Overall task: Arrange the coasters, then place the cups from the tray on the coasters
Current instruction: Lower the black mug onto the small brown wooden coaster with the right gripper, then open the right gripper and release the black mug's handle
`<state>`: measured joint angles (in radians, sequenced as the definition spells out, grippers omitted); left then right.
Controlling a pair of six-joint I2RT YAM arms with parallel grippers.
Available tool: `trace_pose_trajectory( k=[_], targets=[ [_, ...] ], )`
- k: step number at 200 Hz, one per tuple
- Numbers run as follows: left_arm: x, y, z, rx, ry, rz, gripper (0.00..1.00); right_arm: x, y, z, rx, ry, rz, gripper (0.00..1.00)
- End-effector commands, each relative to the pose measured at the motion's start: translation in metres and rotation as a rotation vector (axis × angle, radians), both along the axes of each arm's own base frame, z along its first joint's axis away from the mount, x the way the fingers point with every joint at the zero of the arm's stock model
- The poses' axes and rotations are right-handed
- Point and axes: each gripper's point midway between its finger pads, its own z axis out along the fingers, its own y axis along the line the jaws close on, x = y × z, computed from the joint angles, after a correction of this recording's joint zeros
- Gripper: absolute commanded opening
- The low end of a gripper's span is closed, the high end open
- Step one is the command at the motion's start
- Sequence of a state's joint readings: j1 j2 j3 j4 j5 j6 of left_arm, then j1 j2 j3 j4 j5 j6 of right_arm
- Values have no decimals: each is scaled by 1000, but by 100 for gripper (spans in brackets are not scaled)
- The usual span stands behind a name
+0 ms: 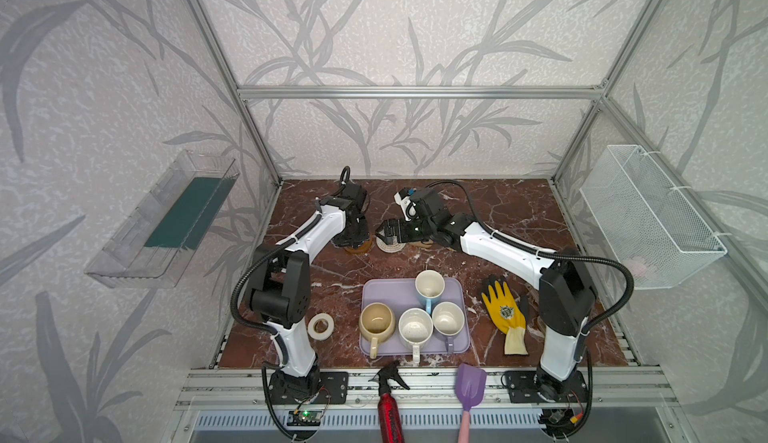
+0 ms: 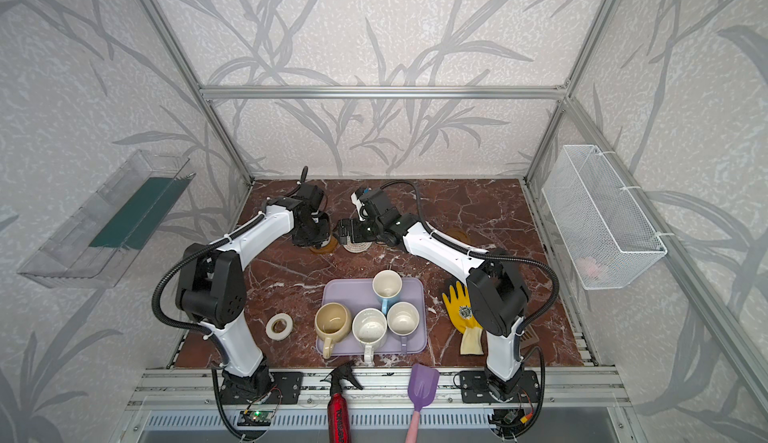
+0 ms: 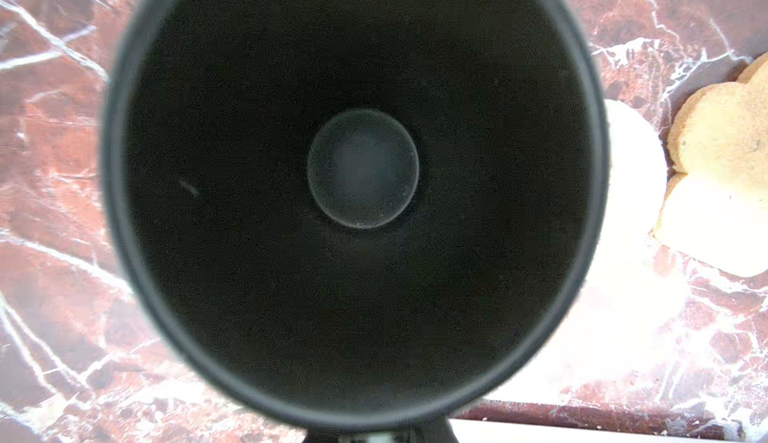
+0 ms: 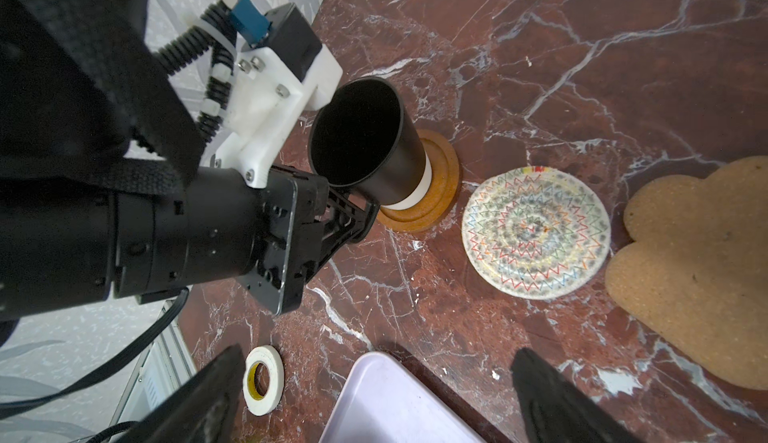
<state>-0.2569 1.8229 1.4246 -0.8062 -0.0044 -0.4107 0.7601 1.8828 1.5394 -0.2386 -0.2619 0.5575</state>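
Currently the left gripper is clenched on the black cup, gripping it on the side that faces the arm; in the right wrist view this pair lies left of centre. The cup stands with its white base band on the amber-brown coaster, though whether it bears fully on the disc cannot be told. Just right of that coaster, and apart from it, lies the whitish woven coaster. Further right, at the frame's edge, is the tan flower-shaped coaster. In both top views the right gripper hangs above the woven coaster at the upper middle of the tabletop, jaws spread wide and holding nothing. Lower centre, the lavender tray carries four cups. The light blue cup is at its upper right and the beige cup at lower left. The white speckled cup is in the middle and the lavender-grey cup to the right; these last three stand close together.
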Motion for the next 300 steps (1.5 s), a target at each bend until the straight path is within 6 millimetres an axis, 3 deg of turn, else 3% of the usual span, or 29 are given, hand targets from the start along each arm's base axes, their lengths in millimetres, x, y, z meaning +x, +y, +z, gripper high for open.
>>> trace_pose_trajectory(
  k=[1, 78, 112, 147, 201, 230, 261, 300],
  targets=[
    [13, -1, 8, -15, -59, 15, 0, -1, -2, -12, -24, 8, 1, 100],
    [5, 3, 1, 6, -18, 17, 0, -1, -1, -15, -20, 21, 3, 100],
    [1, 3, -4, 10, 6, 7, 14, 1, 0, -12, -21, 19, 6, 100],
    [-4, 5, -7, 14, 16, 1, 16, 2, 0, -8, -23, 13, 7, 100],
    [-6, 5, -7, 19, 17, -3, 29, 4, 3, -7, -26, 19, 13, 100],
    [-8, 8, -5, 28, 17, -4, 39, 3, 4, -7, -20, 29, 16, 100],
    [-8, 14, 8, 54, -22, 17, 70, 1, 3, -3, -21, 30, 17, 99],
    [-8, 4, 35, -33, -105, 9, 87, -2, -6, 6, -31, 10, 10, 99]
  ],
)
